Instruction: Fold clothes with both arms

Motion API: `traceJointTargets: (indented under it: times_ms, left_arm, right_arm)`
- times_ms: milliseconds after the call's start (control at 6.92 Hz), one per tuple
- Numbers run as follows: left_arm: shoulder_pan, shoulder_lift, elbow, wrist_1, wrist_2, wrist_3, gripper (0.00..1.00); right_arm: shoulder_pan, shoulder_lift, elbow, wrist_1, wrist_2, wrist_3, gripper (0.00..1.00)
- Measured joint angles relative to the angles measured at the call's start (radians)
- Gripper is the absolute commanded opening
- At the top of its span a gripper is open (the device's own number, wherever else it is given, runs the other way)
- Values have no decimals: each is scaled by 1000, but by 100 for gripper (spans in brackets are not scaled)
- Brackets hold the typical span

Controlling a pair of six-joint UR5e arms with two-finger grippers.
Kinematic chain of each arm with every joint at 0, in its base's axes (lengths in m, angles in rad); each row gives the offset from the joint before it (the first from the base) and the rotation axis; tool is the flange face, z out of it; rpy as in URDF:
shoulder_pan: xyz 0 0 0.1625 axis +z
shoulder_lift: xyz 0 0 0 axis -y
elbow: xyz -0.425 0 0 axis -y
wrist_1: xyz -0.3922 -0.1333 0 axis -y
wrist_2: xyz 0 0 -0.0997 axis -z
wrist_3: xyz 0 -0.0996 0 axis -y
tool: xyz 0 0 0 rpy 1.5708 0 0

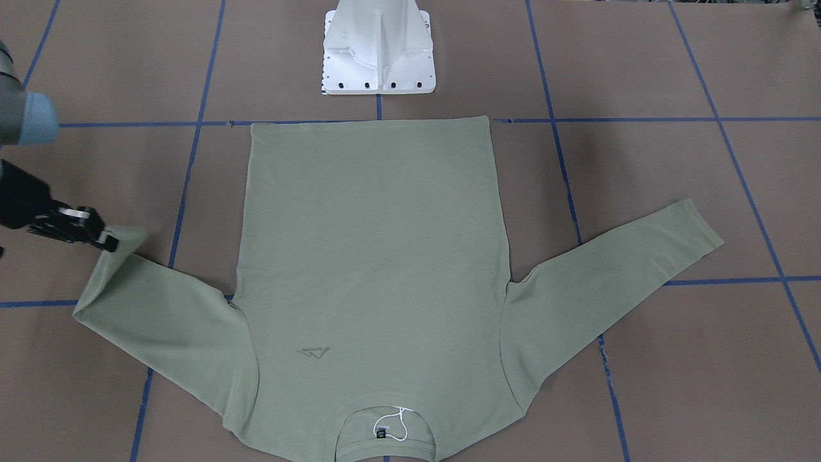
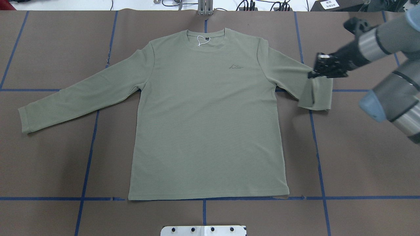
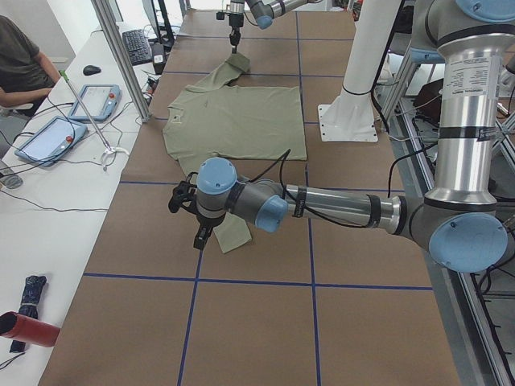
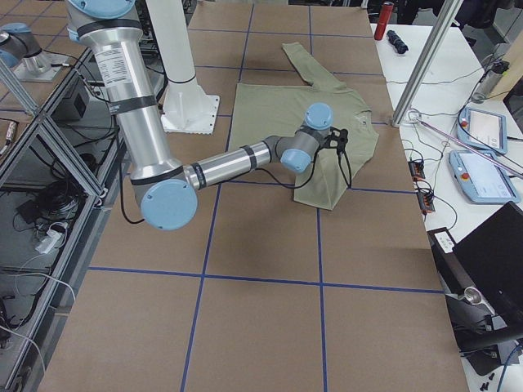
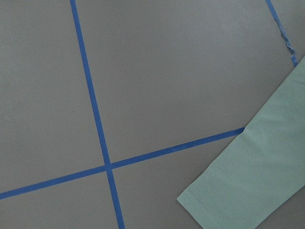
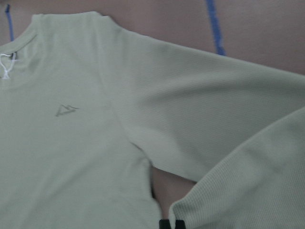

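- Shirt [image 2: 206,114], pale sage-green knit with long sleeves, lay front-up and flat on the brown-papered table [image 2: 361,170]. Its hem sat near the robot along a line of blue tape [image 2: 88,164], and its crew neck lay at the far side.
- In the front-facing view the picture's edge cut off the neckline's outer rim.
- The chest logo [image 2: 236,67] showed as a small tonal peak; any lettering was too small to read.
- A black neck label [image 2: 205,38] and a white string loop [image 2: 200,42] sat inside the collar, the label's print illegible.
- The right arm [image 2: 377,46] reached in from the right, partly cut off by the frame.
- The right gripper [image 2: 311,75] had its fingers pinched on the shirt at the right sleeve [image 2: 288,75], raised off the table. The right cuff [image 2: 320,98] hung doubled back below the grip.
- In the right wrist view only the black fingertips [image 6: 170,224] peeked in at the bottom edge, with sleeve fabric draped over them.
- The left sleeve [image 2: 82,95] stretched out flat toward the left, and its left cuff [image 5: 214,205] lay at the lower right of the left wrist view.
- The left arm [image 3: 338,207] reached out over the table, its gripper held well above it.
- The left gripper [image 3: 202,236] showed only in the left side view, just beside the left cuff. I could not tell whether its fingers were spread or closed, but they did not touch the cloth.
- The white pedestal base [image 1: 378,51] stood near the hem, its top cut off.
- A seated operator [image 3: 20,64] was half out of frame.
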Motion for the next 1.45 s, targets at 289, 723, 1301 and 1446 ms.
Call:
traceJointTargets:
  times_ms: [289, 723, 1301, 1446]
  left_arm:
    - [0, 0, 4, -1, -12, 1, 100]
    - [0, 0, 5, -1, -19, 1, 100]
    - [0, 0, 4, 0, -27, 0, 100]
    - [0, 0, 5, 0, -29, 0, 100]
  right_arm:
    - [-120, 324, -61, -217, -196, 200, 0]
    - [-285, 715, -408, -251, -409, 278, 0]
    - [-409, 850, -661, -101, -598, 295, 0]
    - [-420, 874, -708, -68, -622, 297, 0]
